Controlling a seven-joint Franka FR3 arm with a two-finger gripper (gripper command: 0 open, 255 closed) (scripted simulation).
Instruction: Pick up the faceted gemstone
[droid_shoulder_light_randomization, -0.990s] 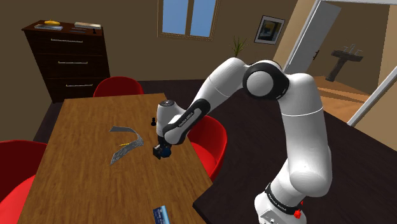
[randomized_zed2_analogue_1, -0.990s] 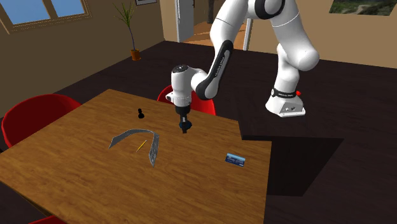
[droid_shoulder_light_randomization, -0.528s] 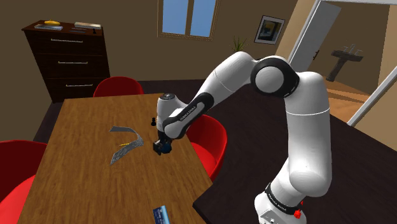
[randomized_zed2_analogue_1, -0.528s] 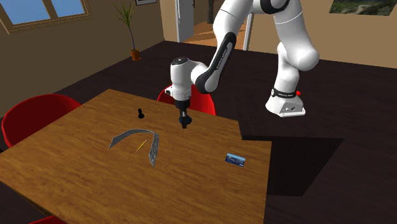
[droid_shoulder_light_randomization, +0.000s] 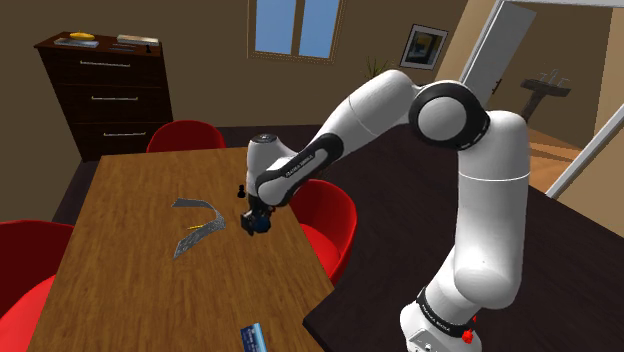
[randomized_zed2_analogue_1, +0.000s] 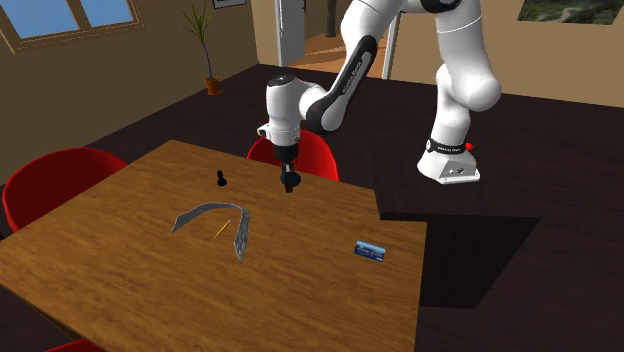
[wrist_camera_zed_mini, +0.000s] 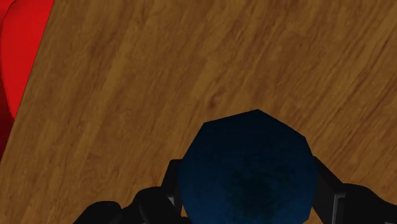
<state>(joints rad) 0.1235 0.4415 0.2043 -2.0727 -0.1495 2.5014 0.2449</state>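
shoulder view: the gripper (droid_shoulder_light_randomization: 254, 222) points down over the tabletop (droid_shoulder_light_randomization: 130, 290), near its 3 o'clock edge, with a dark blue gemstone (droid_shoulder_light_randomization: 261, 227) pinched at its tip. the stone seems to hang a little above the wood rather than rest on it, so i judge the pick made and only the raise left. the bent grey strips (droid_shoulder_light_randomization: 196, 228) lie at the gripper's 9 o'clock, well apart. a small black piece (droid_shoulder_light_randomization: 240, 190) stands near, at 11 o'clock. neither crowds the hold.

second exterior view: the gripper (randomized_zed2_analogue_1: 290, 183) hangs upright with the wrist straight above it, which suits a top-down pinch on a small stone. the black piece (randomized_zed2_analogue_1: 221, 179) is at its 9 o'clock and a blue card (randomized_zed2_analogue_1: 369, 250) at 4 o'clock, both well apart.

wrist view: the gemstone (wrist_camera_zed_mini: 248, 165) sits between the two fingers (wrist_camera_zed_mini: 331, 194), which clasp its opposite sides. the hold looks centred. on such smooth facets, slipping seems the main risk if the arm swings.
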